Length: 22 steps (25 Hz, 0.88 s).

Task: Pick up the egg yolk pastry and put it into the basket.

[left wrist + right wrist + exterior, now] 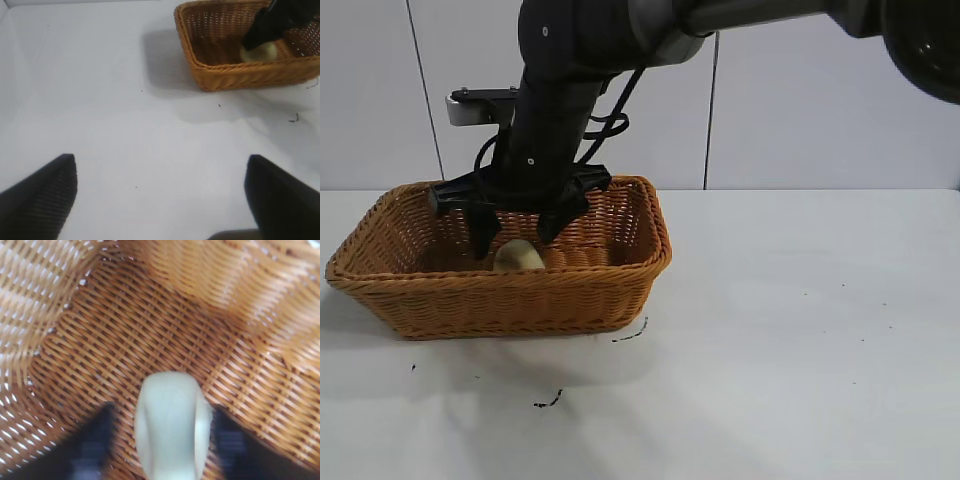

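The orange-brown wicker basket (530, 295) stands on the white table at the left. The pale egg yolk pastry (518, 257) lies on the basket's floor, and it also shows in the right wrist view (170, 430) and, far off, in the left wrist view (260, 51). My right gripper (513, 240) reaches down into the basket with its jaws apart, one black finger on each side of the pastry and a small gap at each side (162, 440). My left gripper (160, 200) is open and empty over bare table, away from the basket (225, 75).
The white table (800, 330) runs wide to the right of the basket and in front of it. A few small dark marks (548, 402) lie on the table in front of the basket. A pale panelled wall stands behind.
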### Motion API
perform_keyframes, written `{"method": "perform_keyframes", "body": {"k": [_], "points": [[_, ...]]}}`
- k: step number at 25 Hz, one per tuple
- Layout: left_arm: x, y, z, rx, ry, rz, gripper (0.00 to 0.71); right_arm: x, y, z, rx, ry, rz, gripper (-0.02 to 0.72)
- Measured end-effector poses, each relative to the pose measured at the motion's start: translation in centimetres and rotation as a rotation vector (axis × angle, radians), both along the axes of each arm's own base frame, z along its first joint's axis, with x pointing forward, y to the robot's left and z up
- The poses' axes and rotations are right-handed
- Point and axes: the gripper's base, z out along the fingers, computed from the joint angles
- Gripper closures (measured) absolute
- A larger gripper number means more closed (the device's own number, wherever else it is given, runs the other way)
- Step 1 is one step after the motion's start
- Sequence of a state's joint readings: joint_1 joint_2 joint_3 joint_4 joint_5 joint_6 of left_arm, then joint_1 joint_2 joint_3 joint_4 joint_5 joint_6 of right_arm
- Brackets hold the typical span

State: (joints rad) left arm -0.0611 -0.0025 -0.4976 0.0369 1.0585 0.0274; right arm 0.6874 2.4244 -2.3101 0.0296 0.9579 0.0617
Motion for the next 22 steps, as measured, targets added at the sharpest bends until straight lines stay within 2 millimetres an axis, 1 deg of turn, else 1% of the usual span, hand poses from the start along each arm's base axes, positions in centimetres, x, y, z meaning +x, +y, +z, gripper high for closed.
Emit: {"method": "perform_keyframes", "body": {"k": [2, 4, 7, 10, 12, 14, 17, 20, 22], "points": [[0.0, 0.0, 0.0, 0.000, 0.000, 0.000, 0.017, 0.4, -1.0, 2.2, 0.004, -0.023, -0.017, 0.025], [0.0, 0.0, 0.0, 0.000, 0.000, 0.000, 0.017, 1.2, -2.5, 3.7, -0.007, -0.039, -0.046, 0.023], [0.0, 0.0, 0.0, 0.000, 0.000, 0.000, 0.017, 3.3, -5.8, 4.0, -0.026, -0.035, -0.119, 0.019], [0.0, 0.0, 0.0, 0.000, 0.000, 0.000, 0.017, 5.7, -10.6, 3.8, -0.056, -0.005, -0.219, 0.018], [0.0, 0.0, 0.0, 0.000, 0.000, 0.000, 0.017, 6.9, -13.9, 3.7, -0.077, 0.023, -0.286, 0.018], [0.0, 0.0, 0.0, 0.000, 0.000, 0.000, 0.017, 7.9, -17.4, 3.5, -0.099, 0.062, -0.354, 0.018], [0.0, 0.0, 0.0, 0.000, 0.000, 0.000, 0.017, 9.2, -22.4, 3.4, -0.108, 0.078, -0.453, 0.018], [0.0, 0.0, 0.0, 0.000, 0.000, 0.000, 0.017, 10.0, -26.2, 3.4, -0.107, 0.081, -0.527, 0.018], [0.0, 0.0, 0.0, 0.000, 0.000, 0.000, 0.017, 10.3, -28.2, 3.5, -0.106, 0.082, -0.565, 0.018]]}}
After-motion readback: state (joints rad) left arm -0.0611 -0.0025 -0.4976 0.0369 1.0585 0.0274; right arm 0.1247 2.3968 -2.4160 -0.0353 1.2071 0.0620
